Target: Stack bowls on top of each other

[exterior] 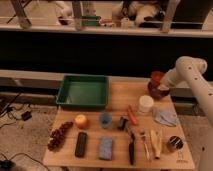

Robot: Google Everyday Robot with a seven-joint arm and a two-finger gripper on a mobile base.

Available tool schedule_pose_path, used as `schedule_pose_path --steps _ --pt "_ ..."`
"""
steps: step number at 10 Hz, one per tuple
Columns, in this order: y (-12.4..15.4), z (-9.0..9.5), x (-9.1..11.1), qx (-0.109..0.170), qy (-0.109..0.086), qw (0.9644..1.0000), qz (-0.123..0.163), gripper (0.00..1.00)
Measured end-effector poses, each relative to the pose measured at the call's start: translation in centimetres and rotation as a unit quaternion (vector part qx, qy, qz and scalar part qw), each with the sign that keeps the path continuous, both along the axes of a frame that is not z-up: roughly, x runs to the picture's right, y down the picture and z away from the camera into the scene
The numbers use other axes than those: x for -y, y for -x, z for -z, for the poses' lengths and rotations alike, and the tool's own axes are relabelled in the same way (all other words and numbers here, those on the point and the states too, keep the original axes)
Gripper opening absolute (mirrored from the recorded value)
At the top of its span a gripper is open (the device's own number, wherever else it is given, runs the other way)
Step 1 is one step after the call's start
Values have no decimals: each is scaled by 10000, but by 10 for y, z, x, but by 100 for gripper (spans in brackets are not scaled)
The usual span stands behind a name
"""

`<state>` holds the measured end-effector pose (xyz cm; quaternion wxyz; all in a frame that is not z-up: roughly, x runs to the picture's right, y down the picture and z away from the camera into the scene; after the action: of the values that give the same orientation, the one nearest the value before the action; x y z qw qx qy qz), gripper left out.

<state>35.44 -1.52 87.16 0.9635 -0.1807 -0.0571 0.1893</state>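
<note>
As the white arm [192, 75] comes in from the right edge, the gripper [160, 84] sits over the far right corner of the wooden surface [125, 97]. Fingers clenched, and the orange-red bowl [156, 76] is right at them and looks gripped by its rim, tilted a bit. Dark purple bowl [156, 92] is on the surface directly under it. Orange-red bowl is just above the purple one; can't tell if the two touch.

White round container [145, 104] is just in front of the purple bowl, near but apart. Grey-blue cloth [165, 117] lies right of the container. Green tray [82, 92] is at far left of the surface. Middle row: round orange item [80, 121], small blue cup [105, 119], small black item [122, 123], orange stick-shaped item [132, 116]. Front row, left to right: dark red cluster [60, 135], black rectangular block [80, 144], blue sponge [105, 148], black-handled tool [131, 147], pale long item [156, 142], dark round can [173, 144]. Cables [15, 112] on the floor at left.
</note>
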Motion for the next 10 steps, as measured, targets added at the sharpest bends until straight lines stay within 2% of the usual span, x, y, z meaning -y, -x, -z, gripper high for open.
schedule_pose_path --steps 2,7,10 --pt "2 -2 3 60 4 10000 -47 0" --pt "-11 5 7 9 -67 9998 -167 0" --pt "-13 2 2 -7 -9 9998 -198 0"
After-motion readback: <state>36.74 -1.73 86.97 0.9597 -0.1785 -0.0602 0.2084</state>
